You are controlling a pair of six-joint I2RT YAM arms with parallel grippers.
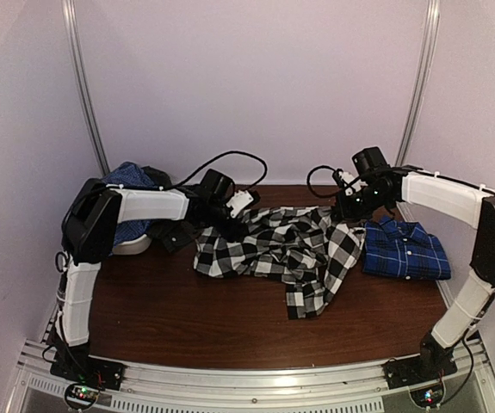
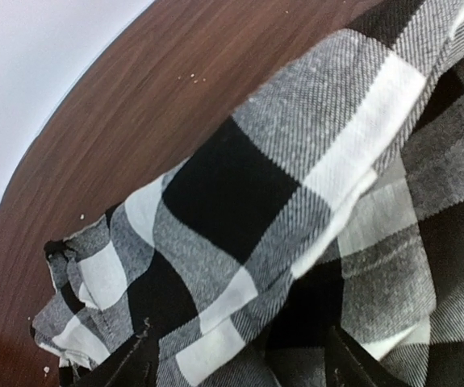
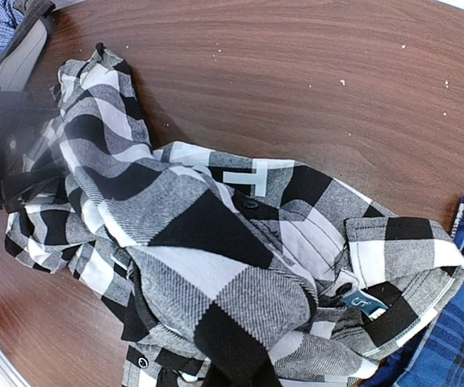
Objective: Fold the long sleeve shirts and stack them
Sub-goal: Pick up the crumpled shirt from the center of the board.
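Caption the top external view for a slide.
Crumpled black-and-white check shirt lies on the table, awaiting folding; folded blue shirt sits at its right.

I see a black-and-white check shirt [image 1: 269, 249], big squares with grey twill between, and a teal neck label [image 3: 363, 302]. At its 3 o'clock lies a royal blue plaid shirt [image 1: 406, 251] with dark lines. The table [image 1: 187, 318] is reddish-brown woodgrain.

dim, even light (soft blur at wrist-view edges).
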